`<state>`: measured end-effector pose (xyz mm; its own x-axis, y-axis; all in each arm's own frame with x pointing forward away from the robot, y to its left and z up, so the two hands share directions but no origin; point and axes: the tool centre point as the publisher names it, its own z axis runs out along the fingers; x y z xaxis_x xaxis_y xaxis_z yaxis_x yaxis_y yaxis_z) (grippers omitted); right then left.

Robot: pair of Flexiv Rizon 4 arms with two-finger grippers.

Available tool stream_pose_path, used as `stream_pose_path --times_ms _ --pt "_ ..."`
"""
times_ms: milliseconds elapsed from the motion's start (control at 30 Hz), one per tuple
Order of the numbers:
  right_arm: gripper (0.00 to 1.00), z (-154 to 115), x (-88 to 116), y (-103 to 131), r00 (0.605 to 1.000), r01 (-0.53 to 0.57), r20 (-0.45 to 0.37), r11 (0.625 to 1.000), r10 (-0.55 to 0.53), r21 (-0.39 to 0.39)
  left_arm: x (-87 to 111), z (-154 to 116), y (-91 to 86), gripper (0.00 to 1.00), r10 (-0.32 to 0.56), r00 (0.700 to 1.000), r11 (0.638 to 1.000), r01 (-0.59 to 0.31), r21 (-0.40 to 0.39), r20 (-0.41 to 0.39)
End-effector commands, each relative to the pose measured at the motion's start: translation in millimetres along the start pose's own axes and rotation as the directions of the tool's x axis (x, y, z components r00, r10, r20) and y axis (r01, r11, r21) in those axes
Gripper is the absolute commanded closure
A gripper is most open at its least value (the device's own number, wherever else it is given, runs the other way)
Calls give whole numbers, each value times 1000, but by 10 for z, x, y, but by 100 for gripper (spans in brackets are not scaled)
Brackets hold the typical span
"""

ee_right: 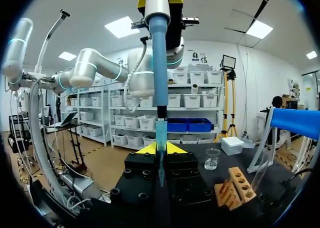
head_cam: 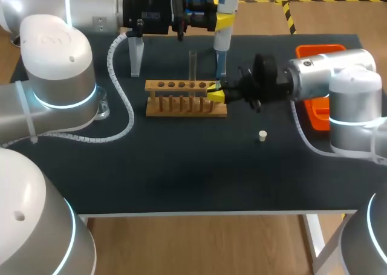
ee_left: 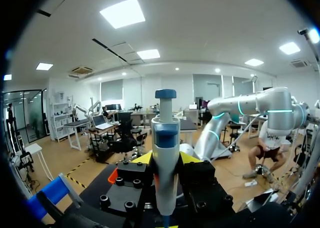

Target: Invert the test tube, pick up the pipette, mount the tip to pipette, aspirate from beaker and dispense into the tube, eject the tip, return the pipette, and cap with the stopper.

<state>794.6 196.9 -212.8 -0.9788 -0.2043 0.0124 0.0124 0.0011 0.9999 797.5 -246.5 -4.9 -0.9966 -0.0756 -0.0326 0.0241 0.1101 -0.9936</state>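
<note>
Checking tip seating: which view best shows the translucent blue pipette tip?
Right wrist view: the translucent blue pipette tip is close and clear, held in the right gripper under the white-and-blue pipette. Head view: tiny, mostly behind that gripper. Left wrist view: only the pipette's body.

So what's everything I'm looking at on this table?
pipette: one, white and blue, upright in the left tool
pipette tip: one, pale blue, in the right tool, under the pipette's end
test tube: one, clear, upright in the rack
rack: one, wooden, mid-table
beaker: one, clear, left of the rack
stopper: one, white, lying loose on the table
tray: one, orange, right edge
stand: one, white and blue, at the back
left tool: one, yellow-tipped, gripping the pipette
right tool: one, yellow-tipped, gripping the tip
</note>
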Motion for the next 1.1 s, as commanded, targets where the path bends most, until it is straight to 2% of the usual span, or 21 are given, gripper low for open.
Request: stream_pose_path --times_ms 33,300,733,1100 --pt "100 -12 51 12 1000 -3 10 1000 3 5 1 5 2 100 0 1000 1000 0 3 3" --pt "100 -15 33 -13 1000 -2 16 1000 2 25 1 5 2 100 0 1000 1000 0 3 3" --pt "100 -38 -14 126 999 24 23 999 -25 25 1 5 2 100 0 1000 1000 0 3 3" --pt "100 -48 -4 146 999 28 22 999 -28 24 1 5 2 100 0 1000 1000 0 3 3"
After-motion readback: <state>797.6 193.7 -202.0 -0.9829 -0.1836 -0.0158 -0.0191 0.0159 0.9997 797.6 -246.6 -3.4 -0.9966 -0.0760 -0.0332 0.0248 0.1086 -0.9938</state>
